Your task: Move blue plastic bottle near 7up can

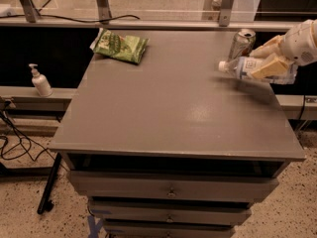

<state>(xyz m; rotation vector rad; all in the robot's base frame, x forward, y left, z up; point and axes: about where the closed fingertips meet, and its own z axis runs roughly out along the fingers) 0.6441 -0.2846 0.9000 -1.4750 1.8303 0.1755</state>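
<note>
The blue plastic bottle [243,67] lies on its side, white cap pointing left, held a little above the grey table [173,108] near its right edge. My gripper [270,63] comes in from the right and is shut on the bottle's body, with a pale finger [267,68] across its front. The 7up can [241,43] stands upright just behind the bottle, at the table's back right. Whether bottle and can touch I cannot tell.
A green snack bag [120,46] lies at the table's back left. A small white pump dispenser [39,81] stands on a lower ledge to the left. Drawers sit under the table top. Cables and a black leg lie on the floor at the left.
</note>
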